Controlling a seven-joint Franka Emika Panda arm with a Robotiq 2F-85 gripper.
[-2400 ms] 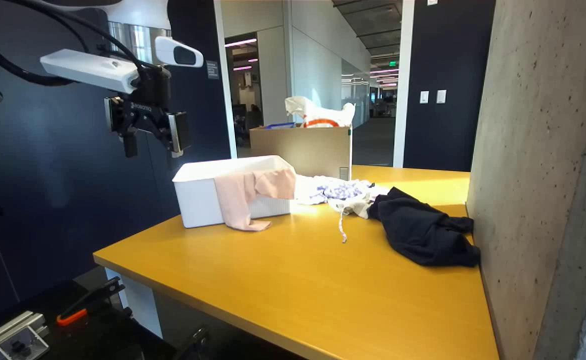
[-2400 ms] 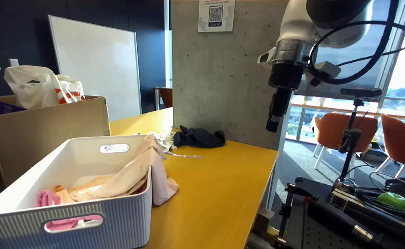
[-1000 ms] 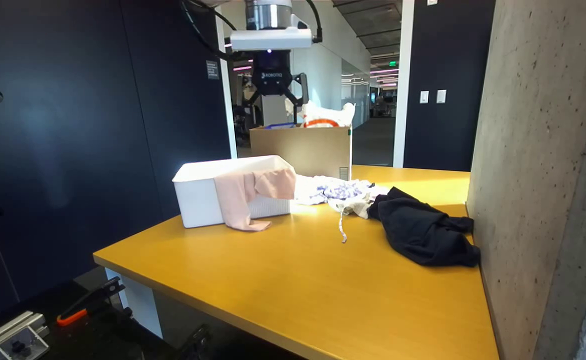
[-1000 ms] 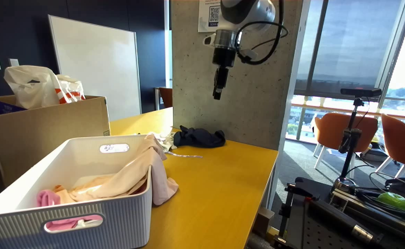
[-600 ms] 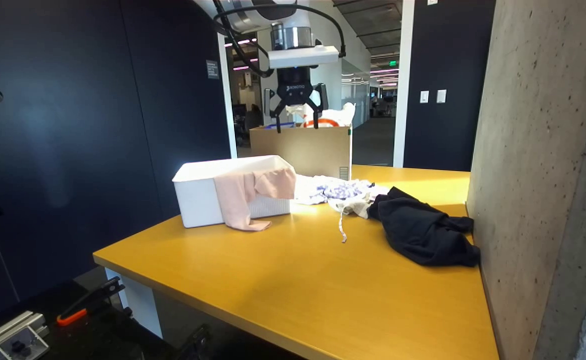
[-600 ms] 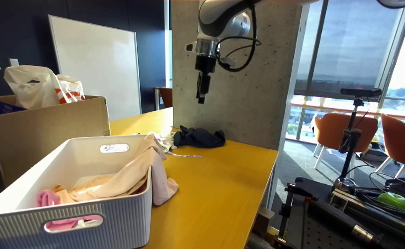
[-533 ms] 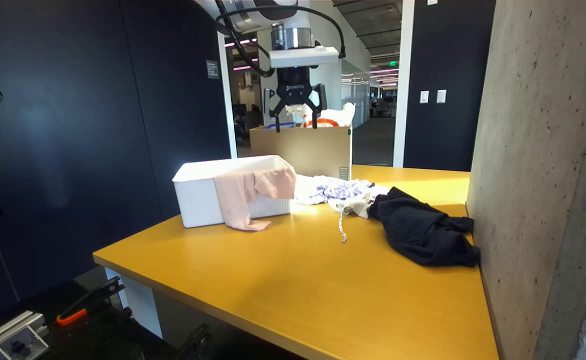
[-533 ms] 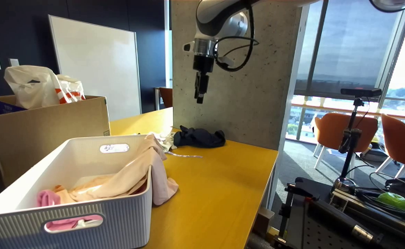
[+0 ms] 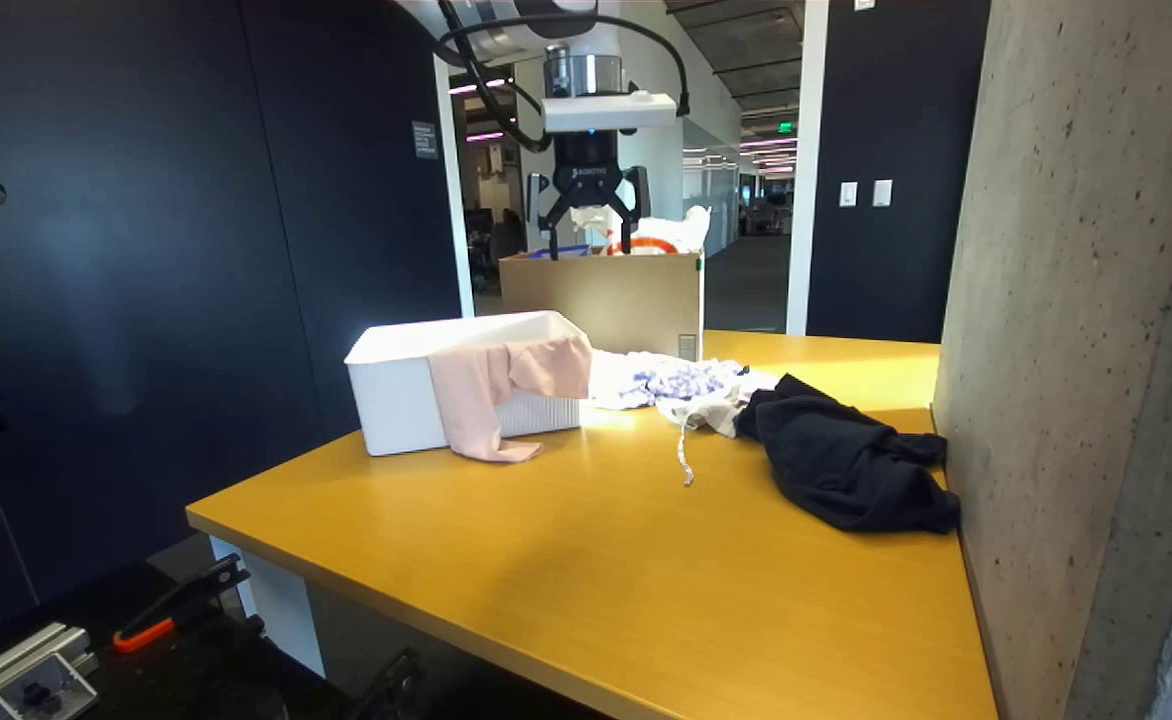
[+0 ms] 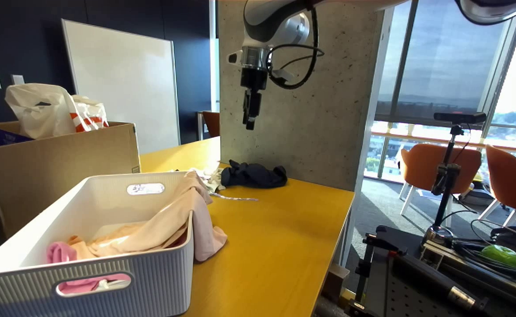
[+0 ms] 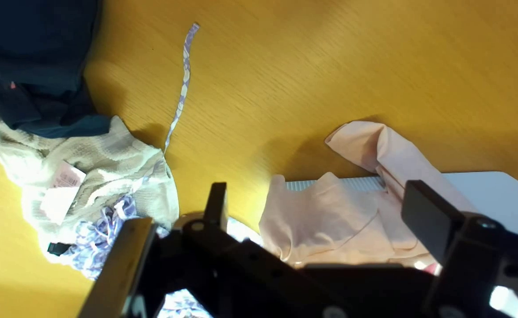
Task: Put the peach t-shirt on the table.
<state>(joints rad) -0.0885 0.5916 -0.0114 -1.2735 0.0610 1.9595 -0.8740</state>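
Hovering high over the table [image 9: 586,580], my claw [image 9: 590,248] is spread wide, holding nothing. Peach T-shirt [image 10: 176,215]: well below the claw and to its left in both exterior views, draped over the rim of the white bin [image 10: 152,277]. Part lies inside, beside a pink cloth [image 10: 60,252]; the rest hangs down the outer wall, loose end apparently touching the table. Key relation: the long axis of the drape runs across the rim; in the wrist view the claw's span runs roughly along it, cloth showing between the two tips. Judged: approach stage, no grasp yet. Next should be down and left, then a pinch of bunched cloth at the rim; risk of catching the bin wall with it. Farther out, in an exterior view: white patterned cloth [image 9: 684,380] right of the bin, black garment [image 9: 846,460] touching it farther right, cardboard box [image 9: 601,300] on the far side.
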